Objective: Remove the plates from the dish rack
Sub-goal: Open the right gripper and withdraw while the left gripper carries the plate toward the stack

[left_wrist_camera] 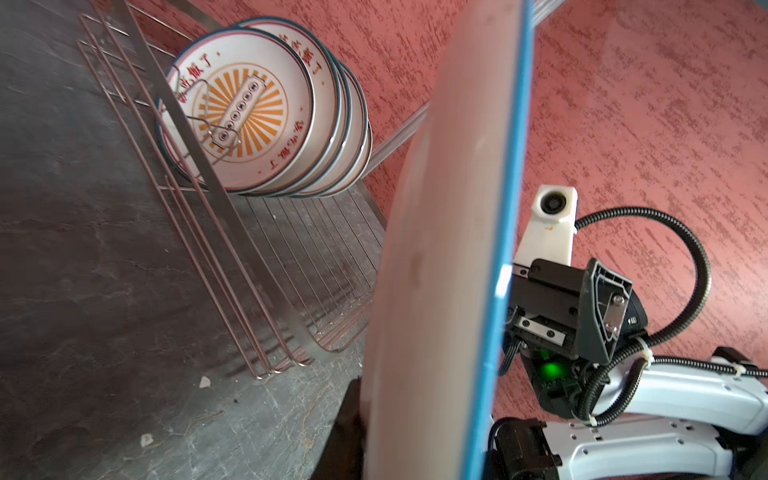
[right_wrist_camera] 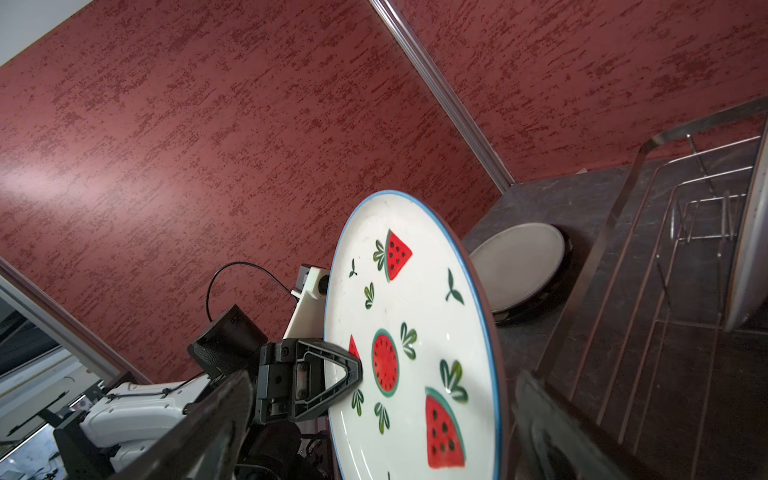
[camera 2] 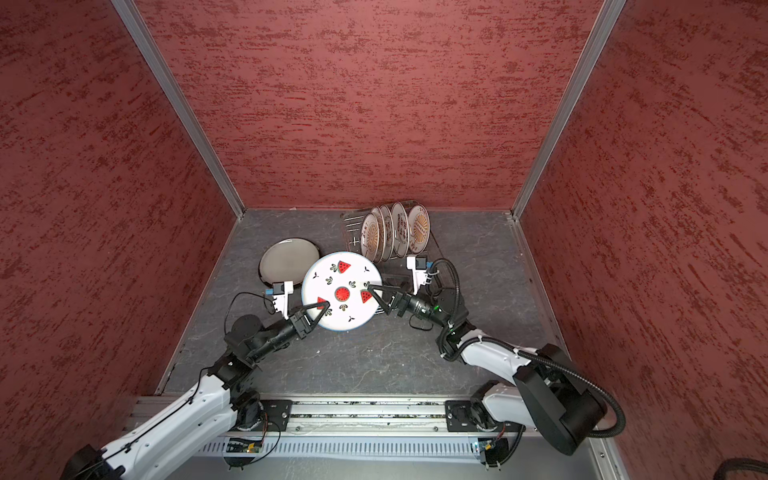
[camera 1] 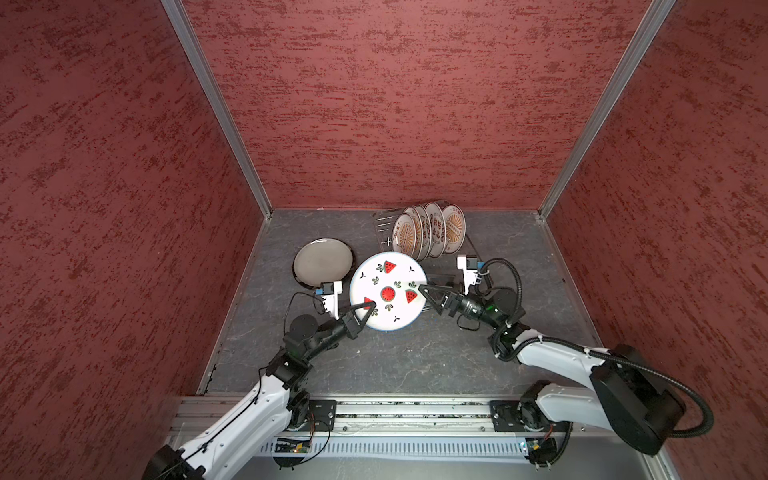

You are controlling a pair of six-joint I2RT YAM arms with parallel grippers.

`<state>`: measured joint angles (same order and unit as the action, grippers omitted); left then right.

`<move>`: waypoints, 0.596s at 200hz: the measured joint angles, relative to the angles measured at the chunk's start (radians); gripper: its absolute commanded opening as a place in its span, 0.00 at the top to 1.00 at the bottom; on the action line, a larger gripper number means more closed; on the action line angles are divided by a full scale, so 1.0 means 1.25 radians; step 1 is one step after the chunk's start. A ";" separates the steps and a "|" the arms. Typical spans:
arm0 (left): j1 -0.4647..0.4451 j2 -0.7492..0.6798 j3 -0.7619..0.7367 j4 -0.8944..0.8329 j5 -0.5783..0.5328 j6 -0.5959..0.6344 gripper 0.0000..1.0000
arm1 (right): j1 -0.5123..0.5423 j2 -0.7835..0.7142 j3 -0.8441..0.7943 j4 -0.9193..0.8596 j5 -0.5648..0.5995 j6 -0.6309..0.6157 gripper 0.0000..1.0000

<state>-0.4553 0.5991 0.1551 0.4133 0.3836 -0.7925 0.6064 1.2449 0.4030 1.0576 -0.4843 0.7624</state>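
Clamping the watermelon plate [camera 1: 388, 274], left tool [camera 1: 372, 306] faces gaping right tool [camera 1: 428, 297]; racked plates [left_wrist_camera: 249, 116] bear characters

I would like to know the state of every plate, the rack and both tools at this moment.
watermelon plate: held in the air, tilted, by its rim.
left tool: shut on the watermelon plate.
right tool: open, jaws either side of that plate's rim.
grey plate: lying flat on the table.
dish rack: on the table, partly unloaded.
sunburst plates: five, standing on edge in the dish rack.
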 measured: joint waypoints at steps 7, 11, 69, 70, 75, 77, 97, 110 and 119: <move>0.017 -0.012 0.000 -0.012 0.003 -0.005 1.00 | 0.000 -0.003 0.000 0.000 0.006 -0.003 0.01; 0.026 -0.018 0.000 -0.018 0.004 -0.007 1.00 | 0.000 -0.004 0.000 0.000 0.011 -0.005 0.01; 0.219 -0.035 0.000 -0.080 0.067 -0.078 1.00 | 0.073 -0.005 0.010 -0.034 0.113 -0.082 0.01; 0.221 -0.035 0.000 -0.080 0.068 -0.079 1.00 | 0.075 -0.005 0.012 -0.037 0.115 -0.083 0.01; 0.239 -0.031 0.000 -0.080 0.073 -0.088 1.00 | 0.092 0.000 0.026 -0.056 0.129 -0.098 0.01; 0.245 -0.030 0.000 -0.081 0.074 -0.091 1.00 | 0.097 0.002 0.032 -0.064 0.135 -0.104 0.01; 0.304 -0.014 0.000 -0.080 0.090 -0.124 1.00 | 0.147 0.031 0.098 -0.117 0.180 -0.153 0.01; 0.337 -0.002 0.000 -0.079 0.094 -0.146 1.00 | 0.168 0.053 0.132 -0.137 0.198 -0.176 0.01; 0.361 0.009 0.000 -0.077 0.093 -0.162 1.00 | 0.179 0.074 0.155 -0.152 0.208 -0.192 0.01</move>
<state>-0.0040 0.6102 0.1547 0.3172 0.5003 -0.9951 0.8303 1.3369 0.5964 0.8680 -0.2237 0.5224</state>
